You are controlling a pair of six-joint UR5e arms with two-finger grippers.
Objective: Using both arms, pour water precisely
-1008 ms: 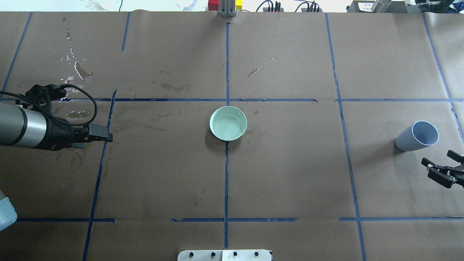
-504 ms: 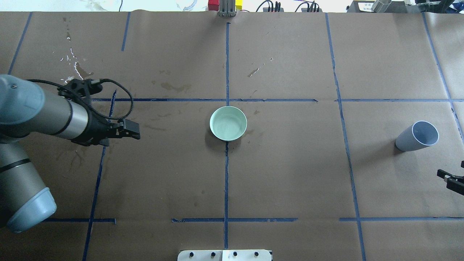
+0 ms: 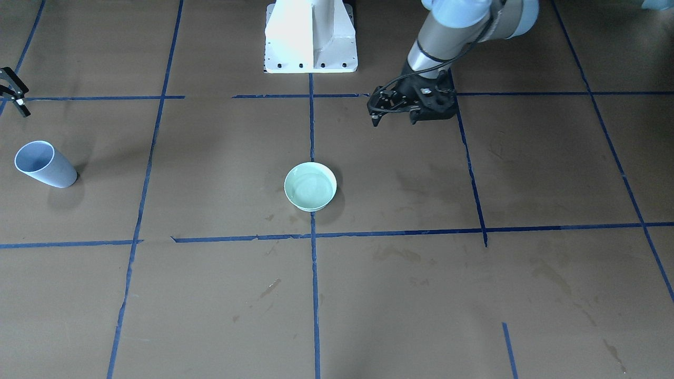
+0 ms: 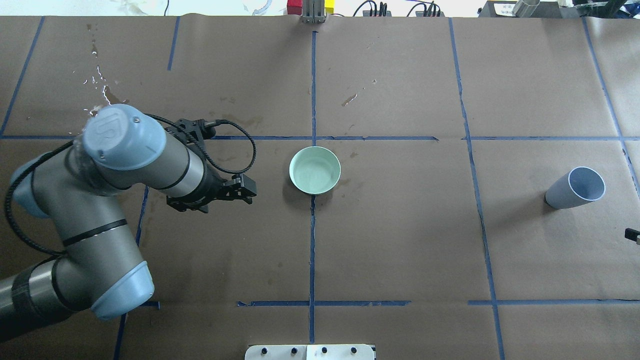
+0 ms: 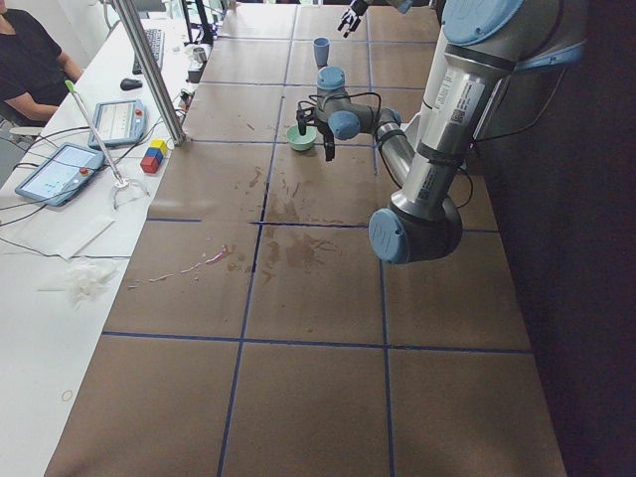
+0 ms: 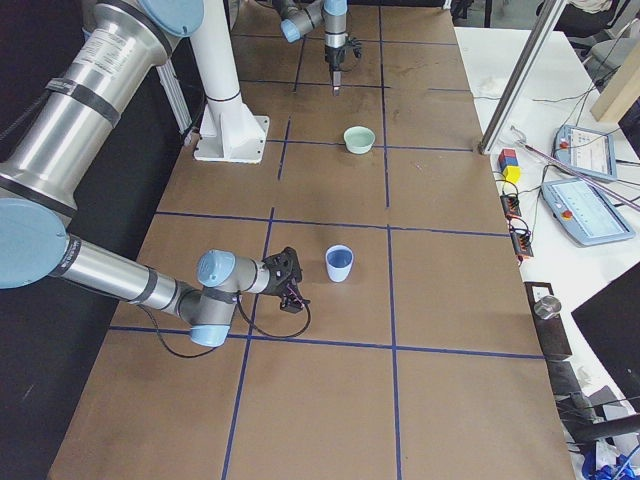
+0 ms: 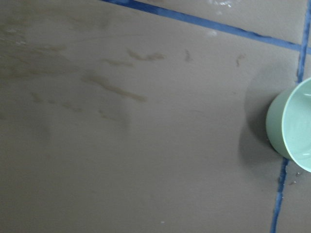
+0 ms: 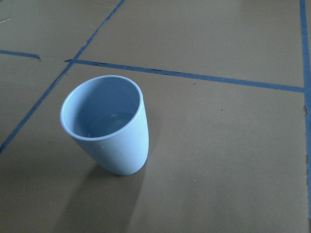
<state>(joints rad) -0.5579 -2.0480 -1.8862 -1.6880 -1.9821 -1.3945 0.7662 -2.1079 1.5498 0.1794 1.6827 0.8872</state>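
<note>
A pale green bowl (image 4: 315,170) stands at the table's centre and also shows in the front view (image 3: 310,187) and at the right edge of the left wrist view (image 7: 291,121). My left gripper (image 4: 249,190) is open and empty, well above the table just left of the bowl, apart from it. A light-blue cup (image 4: 570,192) stands upright at the far right, with what looks like a little liquid inside (image 8: 109,141). My right gripper (image 3: 13,92) is open and empty, near the cup on the robot's side, with only a tip at the overhead view's right edge.
The white pedestal base (image 3: 310,37) stands at the robot's side of the table. Spilled water (image 4: 102,92) glistens at the far left. Blue tape lines (image 4: 312,90) grid the brown paper. Tablets (image 6: 580,200), coloured blocks (image 5: 154,154), a metal post and an operator (image 5: 30,60) are along the far side.
My left arm swung right, bringing its gripper from the left edge to just beside the bowl. My right gripper drew back from the cup, almost out of the overhead view.
</note>
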